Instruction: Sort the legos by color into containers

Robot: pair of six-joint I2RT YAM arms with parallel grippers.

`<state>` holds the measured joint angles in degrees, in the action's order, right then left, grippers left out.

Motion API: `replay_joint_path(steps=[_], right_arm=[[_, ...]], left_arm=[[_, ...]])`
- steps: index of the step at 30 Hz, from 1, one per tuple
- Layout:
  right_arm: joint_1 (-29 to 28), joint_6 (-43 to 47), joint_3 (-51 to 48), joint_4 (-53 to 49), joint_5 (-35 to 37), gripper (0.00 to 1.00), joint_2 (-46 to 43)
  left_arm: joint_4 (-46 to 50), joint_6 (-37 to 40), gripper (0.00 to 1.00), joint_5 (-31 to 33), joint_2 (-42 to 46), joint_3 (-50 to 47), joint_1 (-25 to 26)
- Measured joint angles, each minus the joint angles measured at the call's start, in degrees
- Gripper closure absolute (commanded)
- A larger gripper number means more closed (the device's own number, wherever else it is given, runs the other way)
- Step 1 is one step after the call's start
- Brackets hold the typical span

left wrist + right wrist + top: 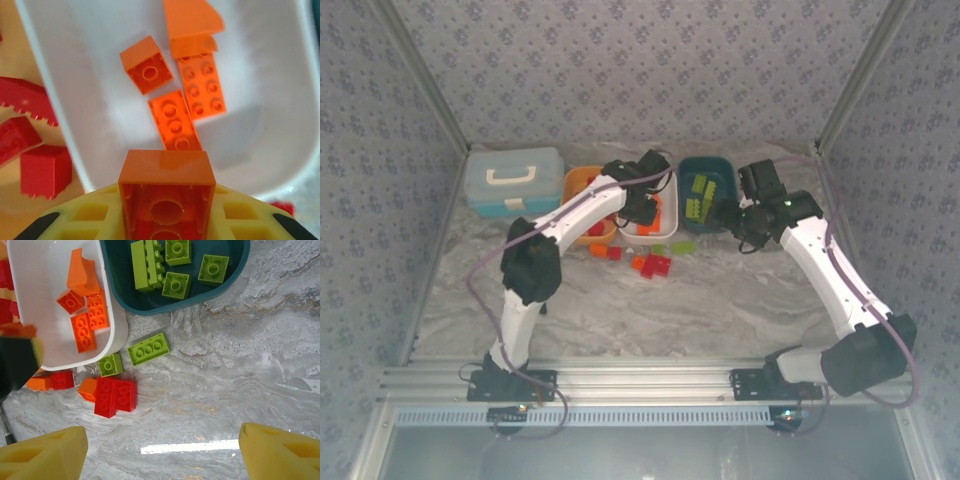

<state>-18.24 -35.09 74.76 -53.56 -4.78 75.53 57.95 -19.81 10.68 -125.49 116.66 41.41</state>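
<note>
— claws, nearest first: what do i have?
— from my seat, left gripper (pixel 165 222) is clamped on an orange brick (pixel 166 192), hollow underside toward its wrist camera, hanging over the near end of the white tray (pixel 90 115). right gripper (pixel 160 455) stands wide with nothing between its fingers, above bare table (pixel 240 380).
— loose pieces?
— on the marble just in front of the white tray: two red bricks (pixel 116 396) side by side, an orange bit (pixel 88 388) touching them, a small green one (pixel 110 364), a longer green one (pixel 148 348) next to it.
— and the trays?
— i count four orange pieces (pixel 202 87) in the white tray. red ones (pixel 45 170) lie in the orange tray (pixel 10 65) on its left, green ones (pixel 176 285) in the teal tray (pixel 235 252) on its right. light blue case (pixel 512 180) sits at the far left.
</note>
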Motion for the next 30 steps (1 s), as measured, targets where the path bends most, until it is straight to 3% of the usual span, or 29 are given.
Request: replay_joint_path(steps=[5, 10, 17, 24, 30], right_arm=[[0.46, 0.0, 0.0, 0.0, -0.2, 0.18, -0.02], [0.92, 0.0, -0.37, -0.02, -0.31, 0.18, -0.17], [1.03, 0.0, -1.05, 0.02, -0.72, 0.18, -0.22], [-0.68, 1.64, -1.55, -0.44, -0.09, 0.19, 0.2], [-8.5, 4.39, -2.6, -0.61, 2.4, 0.23, 4.26]], left_arm=[[3.1, -1.53, 0.72, 1.97, -8.46, 5.09, -0.26], [6.95, -3.02, 0.72, 4.13, -10.8, 8.7, -0.35], [8.85, -4.2, 0.39, 5.68, -10.82, 10.82, -0.72], [8.96, -4.76, 0.35, 5.62, -10.8, 11.85, -0.81], [7.26, -7.15, 0.3, 3.74, -6.08, 9.55, -0.96]])
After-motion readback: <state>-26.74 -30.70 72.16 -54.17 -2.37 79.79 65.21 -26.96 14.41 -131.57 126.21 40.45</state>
